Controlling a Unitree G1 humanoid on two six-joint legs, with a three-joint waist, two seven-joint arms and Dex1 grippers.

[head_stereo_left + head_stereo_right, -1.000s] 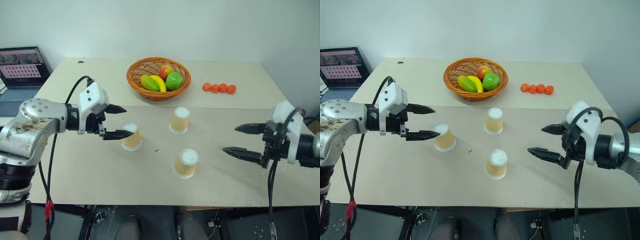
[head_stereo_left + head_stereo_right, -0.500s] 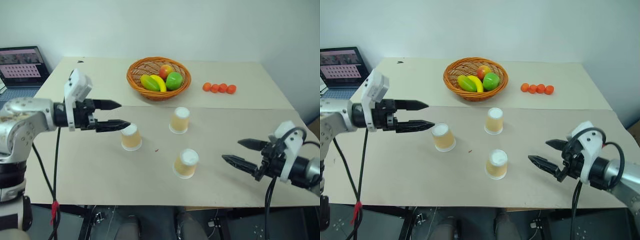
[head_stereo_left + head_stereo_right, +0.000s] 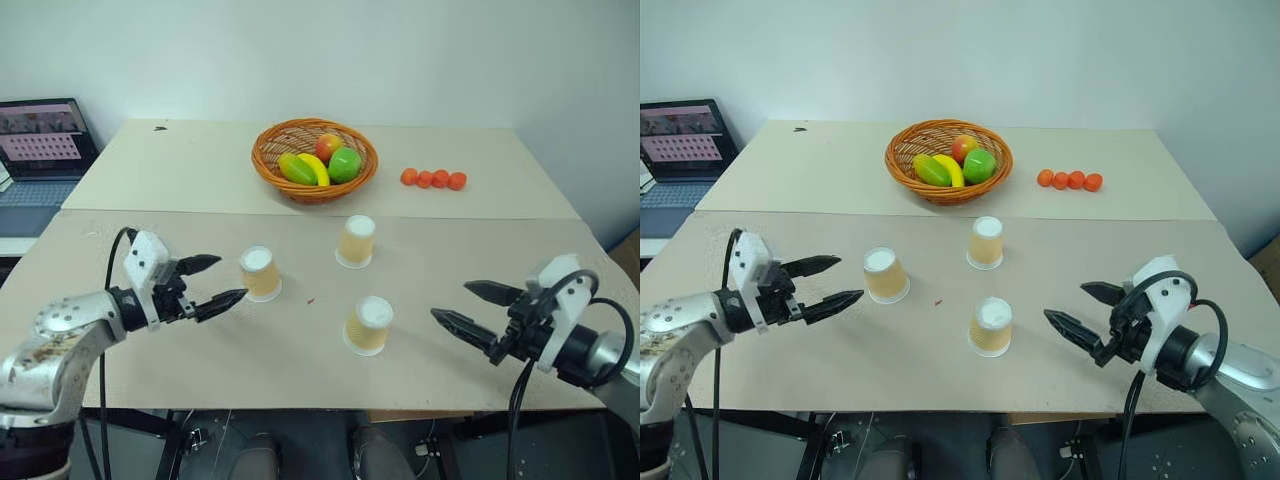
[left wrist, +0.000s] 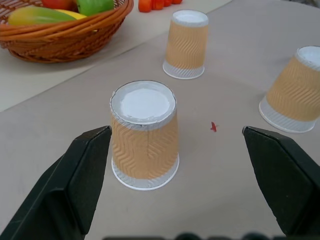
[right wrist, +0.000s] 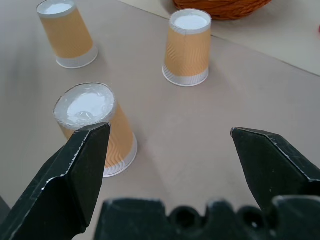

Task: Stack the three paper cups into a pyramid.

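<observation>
While all three paper cups stand upside down and apart on the beige counter [image 3: 300, 385], none is stacked on another. Left cup [image 3: 259, 273]: left of frame centre, white base up, just beyond the tips of the left claw [image 3: 214, 283]. Middle cup [image 3: 356, 241]: near frame centre, below the basket, upright on its rim. Near cup [image 3: 369, 325]: lower centre, nearest the front edge of the counter. Left claw: lower left of the frame, both black fingers spread wide, holding nothing, pointing toward the left cup; in the left wrist view that cup sits between the two fingers without touching either. Right claw [image 3: 471, 310]: lower right of the frame, fingers likewise spread wide and empty, pointing toward the near cup but well apart from it. Wicker basket [image 3: 268, 170]: upper centre, on the far half of the counter, holding a banana [image 3: 314, 167], a green fruit [image 3: 345, 165], a red-yellow apple [image 3: 329, 146] and a further yellow-green fruit. Orange balls [image 3: 432, 179]: four in a row, right of the basket, touching one another. Laptop [image 3: 45, 146]: upper left edge of the frame, off the counter, screen lit.
</observation>
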